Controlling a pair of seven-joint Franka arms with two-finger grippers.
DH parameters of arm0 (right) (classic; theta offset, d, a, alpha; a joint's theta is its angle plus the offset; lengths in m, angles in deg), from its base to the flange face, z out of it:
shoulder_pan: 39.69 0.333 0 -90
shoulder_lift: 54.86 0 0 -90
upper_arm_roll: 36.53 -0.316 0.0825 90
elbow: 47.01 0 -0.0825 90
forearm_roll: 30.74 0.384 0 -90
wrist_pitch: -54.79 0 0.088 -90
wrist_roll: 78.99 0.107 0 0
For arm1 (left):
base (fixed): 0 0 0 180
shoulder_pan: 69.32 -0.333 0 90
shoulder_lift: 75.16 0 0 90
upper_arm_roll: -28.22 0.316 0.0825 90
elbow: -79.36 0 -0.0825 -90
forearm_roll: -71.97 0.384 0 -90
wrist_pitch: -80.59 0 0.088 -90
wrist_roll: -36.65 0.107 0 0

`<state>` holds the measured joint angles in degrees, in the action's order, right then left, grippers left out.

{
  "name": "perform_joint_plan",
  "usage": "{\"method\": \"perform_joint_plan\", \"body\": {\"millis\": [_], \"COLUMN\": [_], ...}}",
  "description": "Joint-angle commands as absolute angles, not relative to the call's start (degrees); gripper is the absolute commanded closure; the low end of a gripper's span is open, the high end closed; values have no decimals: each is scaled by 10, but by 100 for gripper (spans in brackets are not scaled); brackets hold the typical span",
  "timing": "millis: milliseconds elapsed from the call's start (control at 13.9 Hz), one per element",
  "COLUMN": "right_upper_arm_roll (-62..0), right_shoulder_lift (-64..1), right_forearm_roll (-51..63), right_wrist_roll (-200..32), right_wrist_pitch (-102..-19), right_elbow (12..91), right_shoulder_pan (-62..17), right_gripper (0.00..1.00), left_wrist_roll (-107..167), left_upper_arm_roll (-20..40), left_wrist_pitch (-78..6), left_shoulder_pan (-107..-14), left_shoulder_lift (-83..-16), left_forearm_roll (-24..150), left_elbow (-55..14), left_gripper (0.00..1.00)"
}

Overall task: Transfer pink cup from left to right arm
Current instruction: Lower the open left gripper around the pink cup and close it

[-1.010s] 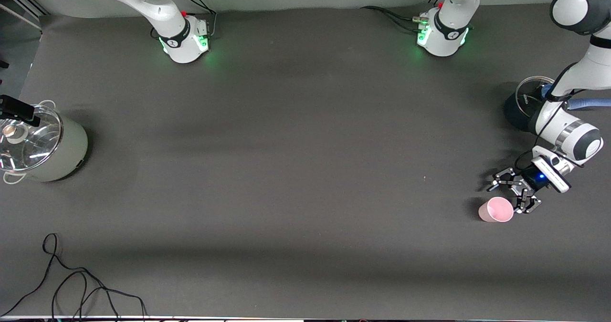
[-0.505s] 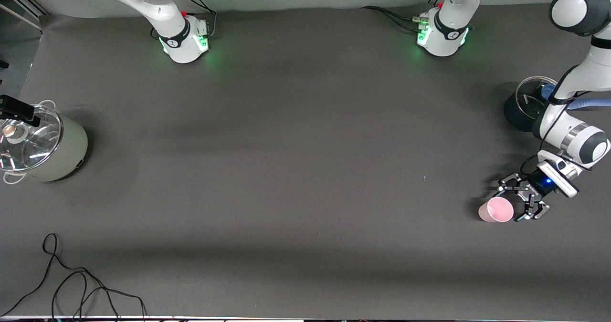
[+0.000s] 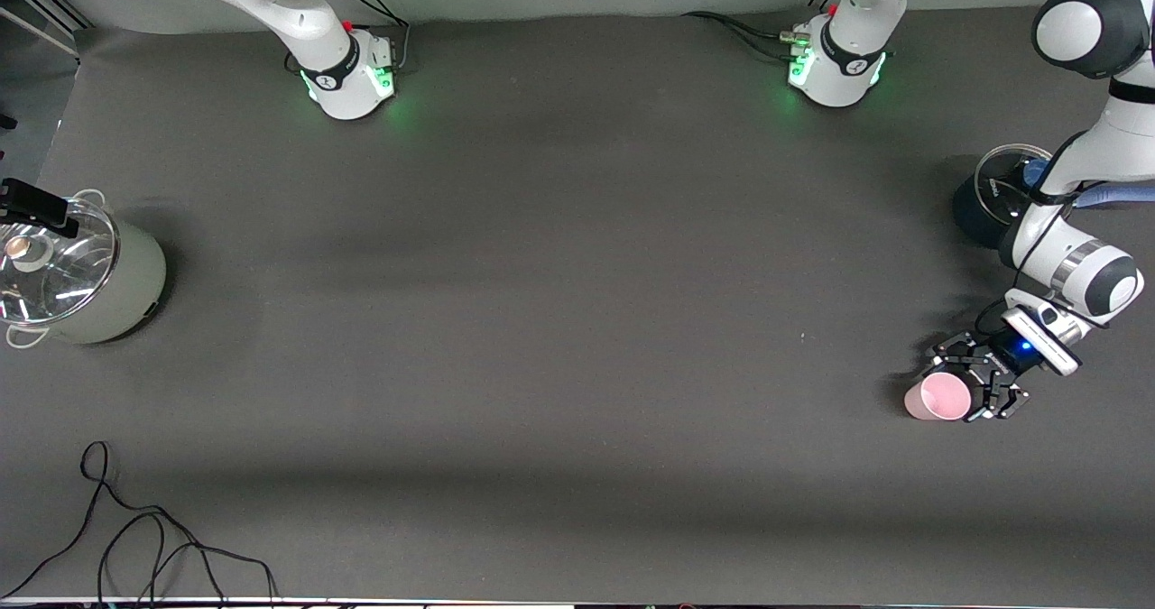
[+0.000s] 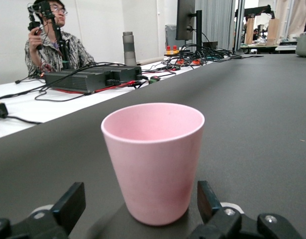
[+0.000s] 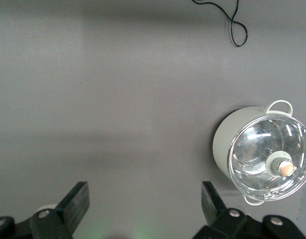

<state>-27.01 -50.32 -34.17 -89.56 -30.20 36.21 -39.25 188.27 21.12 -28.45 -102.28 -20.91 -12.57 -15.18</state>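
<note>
closing in over the last second, the left gripper [image 3: 976,381] now brackets the upright pink cup [image 3: 938,397] at the left arm's table end, fingers [image 4: 68,206] apart, grasp seemingly imminent; the right gripper [image 5: 145,209], spread wide, waits above the lidded pot [image 5: 262,159].

A robotics lab: two bench-mounted arms, a cable-strewn desk [image 4: 68,94], monitor [image 4: 185,20] and seated operator [image 4: 53,37].

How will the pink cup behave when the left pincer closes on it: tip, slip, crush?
The pink cup is empty, so probably light. It tapers to a narrow base, so a push near the rim may tip it. Its smooth wall could slide upward between the open left pincer fingers, which already flank its base.
</note>
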Motion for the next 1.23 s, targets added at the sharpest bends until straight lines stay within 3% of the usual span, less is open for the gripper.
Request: {"method": "perform_joint_plan", "body": {"millis": [0,649,1010,1082,1154], "right_upper_arm_roll": [-267,-260,-260,-259,-258], "right_shoulder_lift": [-506,-506,-508,-509,-508], "right_forearm_roll": [-320,-318,-318,-318,-318], "right_wrist_roll": [-909,-911,-913,-913,-913], "right_wrist_pitch": [-294,-291,-279,-278,-277], "right_elbow": [359,359,359,359,359], "right_shoulder_pan": [-392,-395,-394,-394,-395], "right_gripper": [0,0,0,0,0], "left_wrist_roll": [1907,1909,1891,1884,1884], "left_upper_arm_roll": [214,214,214,214,214], "left_wrist_pitch": [-301,-329,-330,-330,-330], "left_shoulder_pan": [-1006,-992,-981,-981,-981], "left_shoulder_lift": [-205,-204,-203,-203,-204], "left_forearm_roll": [-129,-125,-126,-126,-126], "left_elbow": [-143,-147,-148,-148,-148], "left_gripper": [0,1,43,49,49]}}
